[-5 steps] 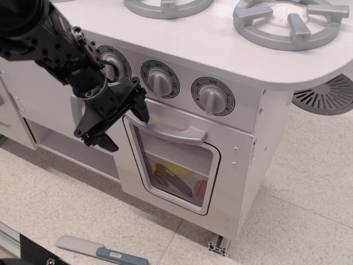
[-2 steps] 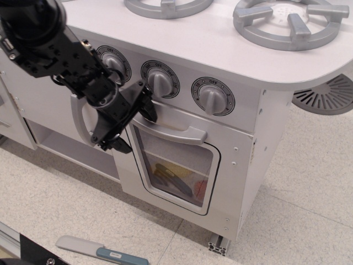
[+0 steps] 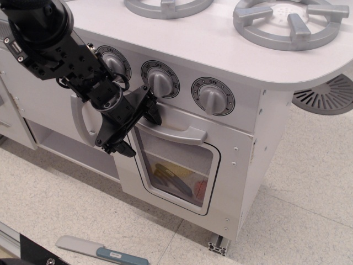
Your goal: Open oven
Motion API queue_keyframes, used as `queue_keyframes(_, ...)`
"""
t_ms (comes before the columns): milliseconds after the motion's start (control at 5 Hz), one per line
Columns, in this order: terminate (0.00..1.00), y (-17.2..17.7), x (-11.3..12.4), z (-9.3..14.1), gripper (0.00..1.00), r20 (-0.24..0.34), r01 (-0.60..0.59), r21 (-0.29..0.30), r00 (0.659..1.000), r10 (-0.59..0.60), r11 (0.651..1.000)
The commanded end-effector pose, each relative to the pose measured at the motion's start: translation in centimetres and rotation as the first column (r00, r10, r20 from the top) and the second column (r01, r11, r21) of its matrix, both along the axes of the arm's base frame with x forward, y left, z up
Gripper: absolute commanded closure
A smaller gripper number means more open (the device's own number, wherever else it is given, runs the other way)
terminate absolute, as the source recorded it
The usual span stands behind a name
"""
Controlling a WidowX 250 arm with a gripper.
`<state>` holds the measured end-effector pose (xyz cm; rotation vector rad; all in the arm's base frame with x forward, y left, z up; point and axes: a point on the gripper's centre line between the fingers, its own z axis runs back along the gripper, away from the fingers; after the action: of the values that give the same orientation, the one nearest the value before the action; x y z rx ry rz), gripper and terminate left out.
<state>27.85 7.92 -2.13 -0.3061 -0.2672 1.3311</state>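
Observation:
The white toy oven (image 3: pixel 182 165) has a door with a rounded clear window (image 3: pixel 174 168), a curved grey bar handle (image 3: pixel 171 132) and three grey knobs (image 3: pixel 212 96) above. The door looks closed. My black gripper (image 3: pixel 139 128) is open at the left end of the handle. Its upper finger (image 3: pixel 151 110) lies just above the bar and its lower finger (image 3: pixel 121 146) sits below and left of it, against the door's left edge. Nothing is held. Coloured toys show dimly behind the window.
A cupboard door with a vertical grey handle (image 3: pixel 80 118) stands left of the oven, behind my arm. Grey burners (image 3: pixel 289 22) sit on the top. A toy knife (image 3: pixel 102 251) lies on the floor at the front left. A grey vented disc (image 3: pixel 328 96) lies at the right.
My gripper has moved right and slightly down, from beside the door's left edge to the left end of the oven handle. The door has not moved.

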Motion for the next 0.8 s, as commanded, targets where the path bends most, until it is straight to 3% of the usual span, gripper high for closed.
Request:
queue_keyframes(0,0.00,1.0,-2.8,1.8,0.00,-0.065,0.044,0.046,0.997,-0.041,0.998)
queue_keyframes(200,0.00,1.0,-4.1,1.9,0.00,-0.119,0.083,0.079,0.990,-0.073,0.993)
queue_keyframes(400,0.00,0.3,-5.4,3.5,0.00,-0.182,0.162,0.139,0.974,-0.136,0.977)
queue_keyframes(600,0.00,0.5,-5.8,6.1,0.00,-0.198,0.245,0.203,0.958,-0.205,0.948)
